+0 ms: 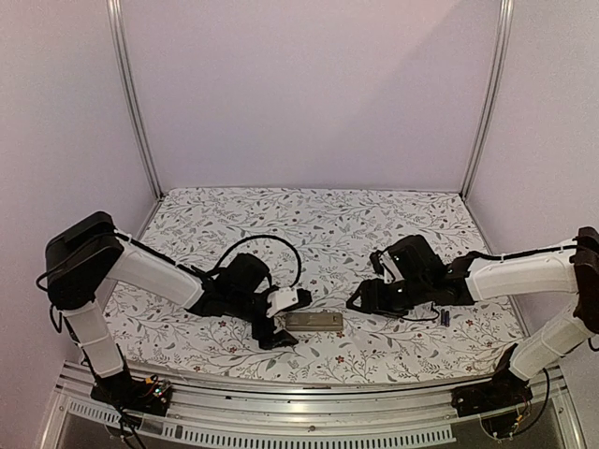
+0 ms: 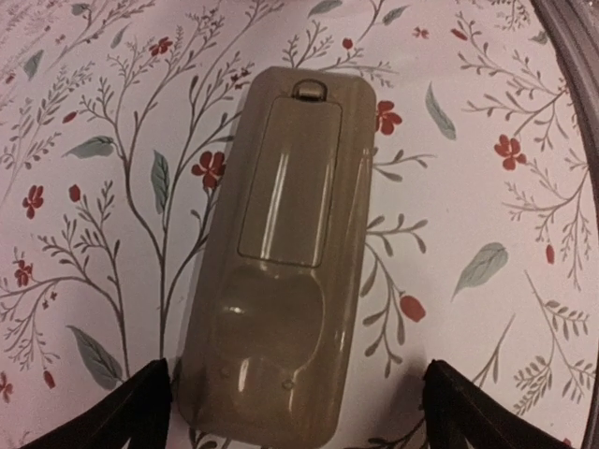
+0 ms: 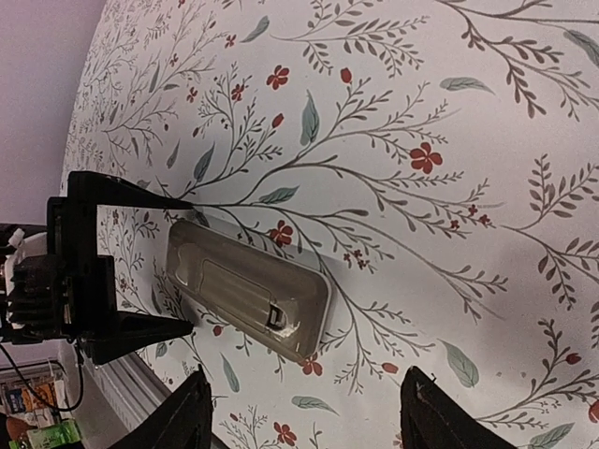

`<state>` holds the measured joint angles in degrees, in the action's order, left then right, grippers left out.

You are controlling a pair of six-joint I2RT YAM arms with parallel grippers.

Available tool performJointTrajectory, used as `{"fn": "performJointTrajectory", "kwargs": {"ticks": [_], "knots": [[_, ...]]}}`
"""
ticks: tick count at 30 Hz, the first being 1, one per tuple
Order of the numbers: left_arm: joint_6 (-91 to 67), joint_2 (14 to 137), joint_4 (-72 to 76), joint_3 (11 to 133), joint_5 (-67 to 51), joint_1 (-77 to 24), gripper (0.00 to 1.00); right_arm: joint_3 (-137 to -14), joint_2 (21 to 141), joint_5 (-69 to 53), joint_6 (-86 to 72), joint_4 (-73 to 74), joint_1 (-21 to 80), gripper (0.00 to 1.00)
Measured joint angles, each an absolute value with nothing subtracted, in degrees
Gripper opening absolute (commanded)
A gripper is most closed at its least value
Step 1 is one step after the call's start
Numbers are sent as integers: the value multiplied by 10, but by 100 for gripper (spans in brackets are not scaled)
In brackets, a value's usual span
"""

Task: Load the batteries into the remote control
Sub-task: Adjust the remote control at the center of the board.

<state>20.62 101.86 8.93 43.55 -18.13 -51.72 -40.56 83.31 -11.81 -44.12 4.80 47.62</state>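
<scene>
Nearest to the arm bases, the left gripper (image 2: 298, 412) sits low over the flowered cloth (image 3: 449, 94) w/ its fingers (image 2: 131, 416) spread wide. They stand on both sides of the near end of the remote (image 2: 281, 243). One finger is just beside the remote's edge, the other is apart from it, and nothing is pinched.

The remote lies flat on the cloth between the two grippers, tan back up, near the front edge of the table. Its cover (image 2: 285, 178) looks closed, latch at the far end, so the battery compartment is hidden. It is not possible to tell if any cell is inside.

The right gripper (image 3: 304, 416) hangs beside the other end of the remote, fingers apart, holding nothing.

A bit more to the right, two small dark batteries lie on the cloth by the right arm. They are side by side.

Step in hand, prob.: holding the remote steady for opening. The next move calls for the cover to come off, i.e. press the latch and slide, while the left fingers close on the remote's sides. After that comes picking up a battery.
</scene>
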Motion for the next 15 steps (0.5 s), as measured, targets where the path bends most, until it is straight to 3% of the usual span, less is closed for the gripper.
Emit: {"fn": "performJointTrajectory", "kwargs": {"ticks": [10, 15], "knots": [[157, 1050, 88, 467, -165, -559, 71, -425, 833, -107, -447, 101, 476, 58], [107, 1050, 113, 458, -119, -584, 72, -463, 834, -97, -429, 134, 476, 46]]}}
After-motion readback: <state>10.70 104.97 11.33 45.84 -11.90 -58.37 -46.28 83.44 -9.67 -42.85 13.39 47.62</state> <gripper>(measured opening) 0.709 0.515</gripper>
